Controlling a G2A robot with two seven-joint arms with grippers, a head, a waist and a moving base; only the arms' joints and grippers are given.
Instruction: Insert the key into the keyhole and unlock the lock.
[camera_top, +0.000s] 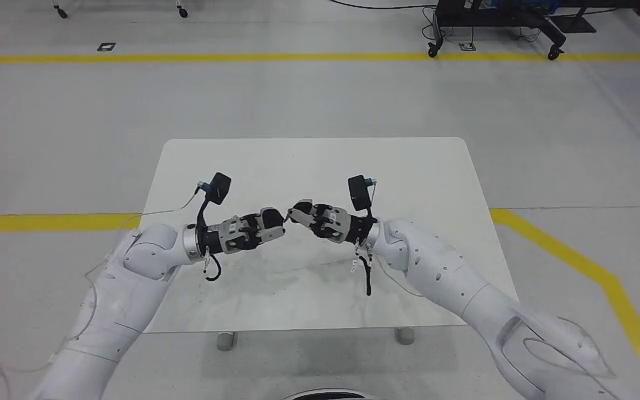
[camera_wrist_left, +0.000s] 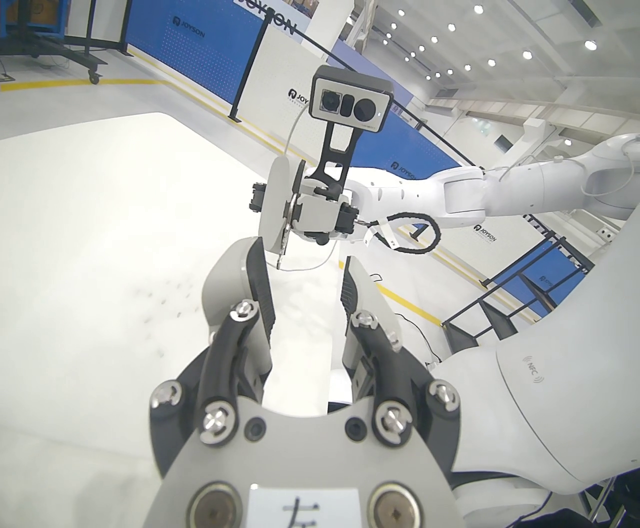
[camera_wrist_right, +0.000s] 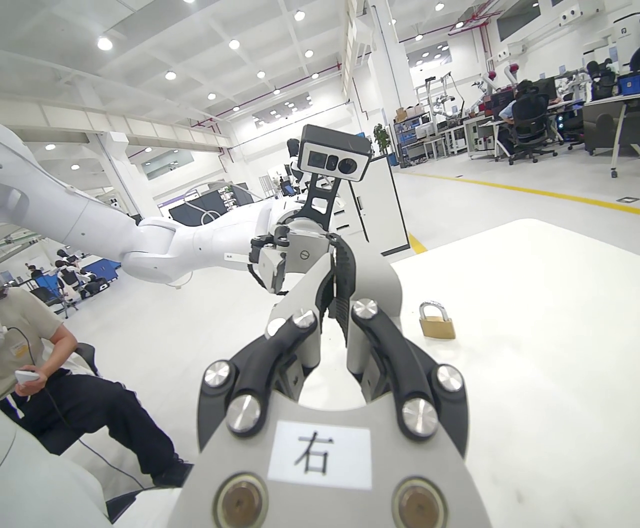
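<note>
A small brass padlock (camera_wrist_right: 438, 324) rests on the white table (camera_top: 400, 170) with its shackle closed, beside and beyond my right gripper (camera_wrist_right: 332, 272). That gripper is shut; seen from the left wrist it (camera_wrist_left: 287, 220) pinches a thin metal key (camera_wrist_left: 283, 240) whose blade and a wire ring hang below the fingers. My left gripper (camera_wrist_left: 305, 280) is open and holds nothing, tip to tip with the right one. From above, the left gripper (camera_top: 278, 221) and the right gripper (camera_top: 299, 212) meet over the middle of the table.
The table's far half (camera_top: 320, 160) is bare white surface, with rounded corners and edges on every side. Both forearms cross the near half. Wheeled stands (camera_top: 500, 20) are far off on the floor.
</note>
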